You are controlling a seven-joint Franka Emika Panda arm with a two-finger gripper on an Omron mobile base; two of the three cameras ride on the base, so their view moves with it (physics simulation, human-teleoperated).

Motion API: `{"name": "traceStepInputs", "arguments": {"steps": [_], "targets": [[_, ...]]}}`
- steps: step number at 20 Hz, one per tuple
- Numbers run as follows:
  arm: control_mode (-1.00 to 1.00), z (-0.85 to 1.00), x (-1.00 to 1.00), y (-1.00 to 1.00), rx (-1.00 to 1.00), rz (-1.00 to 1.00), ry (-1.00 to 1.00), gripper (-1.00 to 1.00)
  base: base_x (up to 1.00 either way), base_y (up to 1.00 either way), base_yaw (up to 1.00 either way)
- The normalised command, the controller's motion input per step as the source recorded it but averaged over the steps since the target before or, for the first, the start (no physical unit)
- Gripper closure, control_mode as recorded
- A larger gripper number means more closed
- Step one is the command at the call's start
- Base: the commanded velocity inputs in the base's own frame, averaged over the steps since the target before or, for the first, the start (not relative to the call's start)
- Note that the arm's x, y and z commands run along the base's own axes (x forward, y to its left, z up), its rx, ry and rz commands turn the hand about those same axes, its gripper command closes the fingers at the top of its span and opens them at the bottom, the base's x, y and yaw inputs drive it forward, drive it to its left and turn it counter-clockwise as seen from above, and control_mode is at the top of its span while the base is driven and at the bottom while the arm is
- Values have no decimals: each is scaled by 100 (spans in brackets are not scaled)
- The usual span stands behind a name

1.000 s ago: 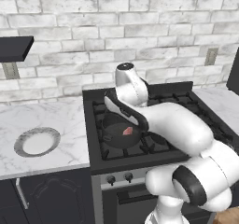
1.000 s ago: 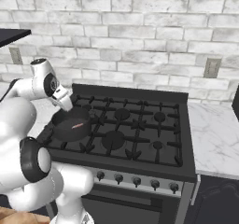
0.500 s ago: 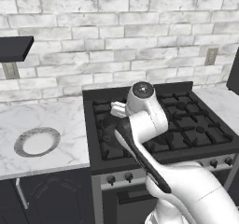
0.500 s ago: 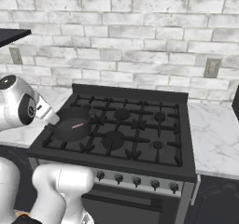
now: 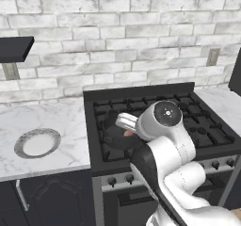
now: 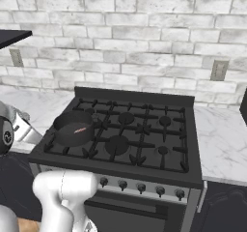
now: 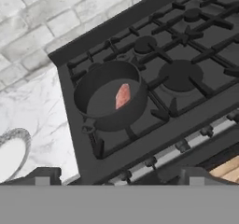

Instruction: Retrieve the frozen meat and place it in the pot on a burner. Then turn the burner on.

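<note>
The pot [image 7: 108, 107], round and dark grey, stands on the stove's front left burner. The frozen meat [image 7: 122, 96], a small reddish-pink slab, lies flat inside it. From the right base view the pot [image 6: 73, 128] and the frozen meat [image 6: 80, 129] are in plain sight. In the left base view my arm covers part of the pot [image 5: 114, 134]. My gripper [image 7: 119, 177] is open, drawn back above the stove's front left edge and well apart from the pot. Its fingertips [image 7: 43, 174] hold nothing.
A row of burner knobs [image 6: 140, 188] runs along the stove front [image 7: 182, 146]. On the marble counter left of the stove lies a white dish with a grey rim [image 5: 37, 143]. My white arm [image 5: 165, 126] crosses the stove's front. A brick wall closes the back.
The arm has swung back from over the pot toward the stove's front left and lower. The meat stays in the pot. The gripper stays open.
</note>
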Motion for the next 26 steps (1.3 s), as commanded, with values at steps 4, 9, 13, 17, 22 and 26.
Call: {"name": "traceStepInputs", "arguments": {"steps": [4, 9, 13, 17, 22, 26], "targets": [[-100, 38, -90, 35, 2, 12, -6, -100, 0, 0, 0], [-100, 4, -100, 22, 0, 7, -10, -100, 0, 0, 0], [-100, -7, -90, 9, 0, 8, -9, -100, 0, 0, 0], [-100, -26, -20, 12, 0, 0, -2, -100, 0, 0, 0], [-100, -77, -14, 16, -16, 0, -12, -100, 0, 0, 0], [-100, -95, -34, 12, -31, 5, -24, -100, 0, 0, 0]]}}
